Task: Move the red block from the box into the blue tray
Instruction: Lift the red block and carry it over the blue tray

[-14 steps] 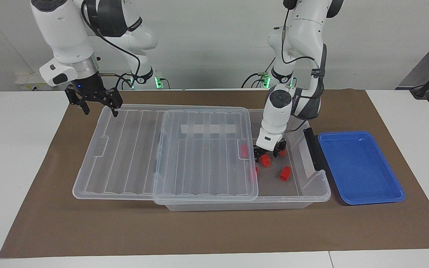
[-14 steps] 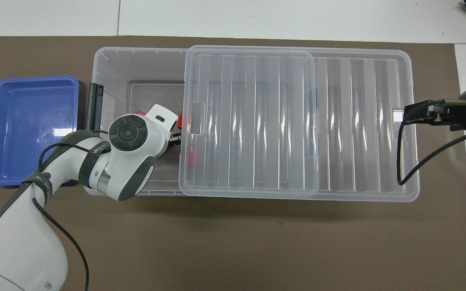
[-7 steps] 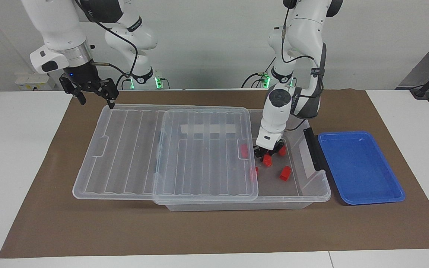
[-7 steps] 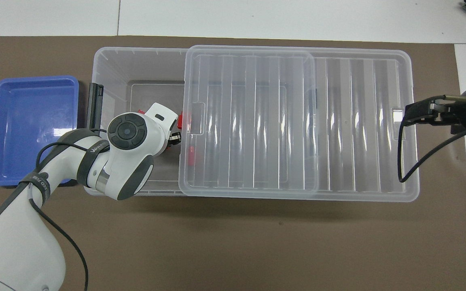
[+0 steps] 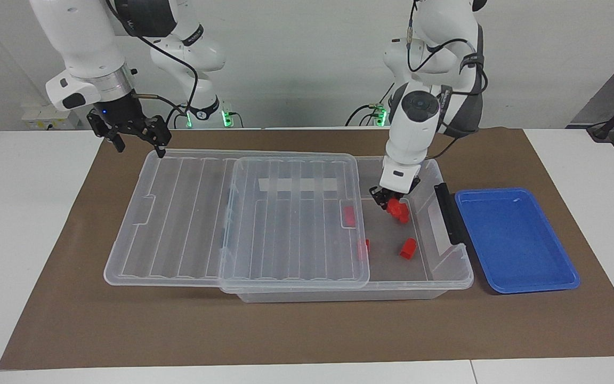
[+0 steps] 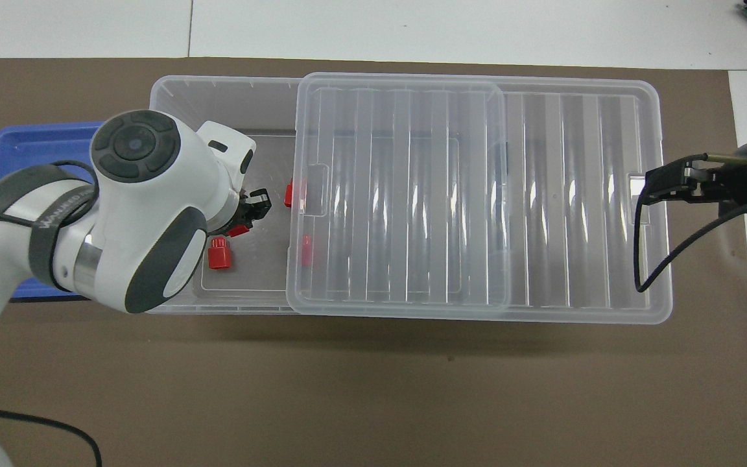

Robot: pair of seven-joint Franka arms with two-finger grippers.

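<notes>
Left tool risen, clamping red block over box.

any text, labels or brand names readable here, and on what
Grey band on the left arm: white lettering, too blurred to read.
Box, lid, blue tray, red blocks: no text visible.
Nothing else carries a readable word, number or sign.

A grey band around the left arm carries pale lettering, too small and slanted to read; nothing else bears text.
</notes>
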